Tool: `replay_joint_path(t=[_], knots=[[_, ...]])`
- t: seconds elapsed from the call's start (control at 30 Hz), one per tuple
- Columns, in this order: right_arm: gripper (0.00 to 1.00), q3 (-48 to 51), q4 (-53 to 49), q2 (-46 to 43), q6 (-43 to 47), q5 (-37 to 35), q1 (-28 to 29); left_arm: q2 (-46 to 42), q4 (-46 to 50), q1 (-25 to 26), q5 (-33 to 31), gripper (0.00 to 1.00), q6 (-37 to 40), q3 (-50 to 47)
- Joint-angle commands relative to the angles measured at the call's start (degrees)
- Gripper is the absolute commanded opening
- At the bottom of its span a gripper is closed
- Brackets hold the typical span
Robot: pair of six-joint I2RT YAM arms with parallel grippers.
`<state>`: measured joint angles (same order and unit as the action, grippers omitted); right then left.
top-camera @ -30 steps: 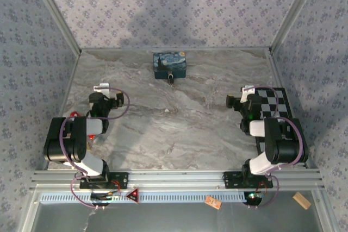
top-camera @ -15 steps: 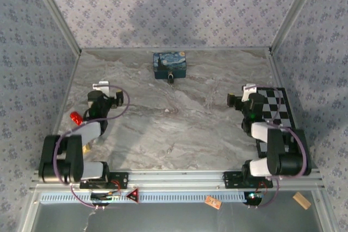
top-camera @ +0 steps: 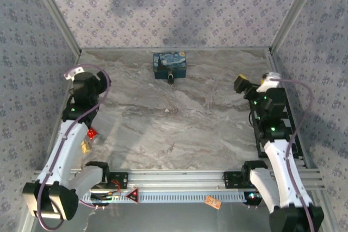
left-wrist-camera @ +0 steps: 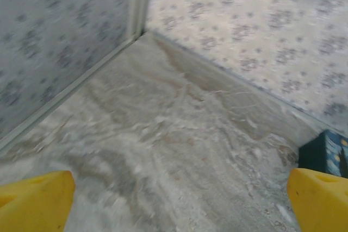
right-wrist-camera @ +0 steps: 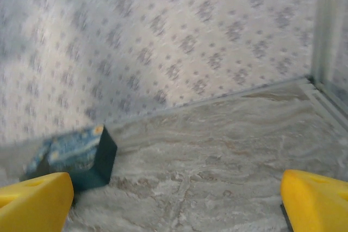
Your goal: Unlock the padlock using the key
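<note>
Left arm point(top-camera: 61, 148), at the frame's left, and right arm point(top-camera: 281, 158), at the right: white links, black joints. A purple cable point(top-camera: 107, 83) loops along each. Small green lights point(top-camera: 272, 129) glow. Jaws are yellow.

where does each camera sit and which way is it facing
Top external: above and behind the bases, looking down the table toward the back wall; the left arm and right arm show.
Left wrist: on the left arm, facing the far left corner; the left end effector shows yellow fingers wide apart.
Right wrist: on the right arm, facing the back wall; the right end effector is likewise open.
Shared: both wrist views catch the blue box.
</note>
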<state>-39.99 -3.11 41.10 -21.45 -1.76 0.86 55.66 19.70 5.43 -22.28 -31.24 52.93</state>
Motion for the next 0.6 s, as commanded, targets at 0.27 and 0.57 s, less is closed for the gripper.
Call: replay_joint_path(t=[0.27,0.57], knots=[[1.0,0.66,-27.15,-15.61,-13.14,2.4,-5.34,-9.05,9.4,-4.44,38.71,1.0,-0.57,-6.36],[1.0,-2.07,-33.94,-13.15,-12.68,10.29,-0.25,4.82,30.74,21.37,35.21,0.98,1.01,1.22]])
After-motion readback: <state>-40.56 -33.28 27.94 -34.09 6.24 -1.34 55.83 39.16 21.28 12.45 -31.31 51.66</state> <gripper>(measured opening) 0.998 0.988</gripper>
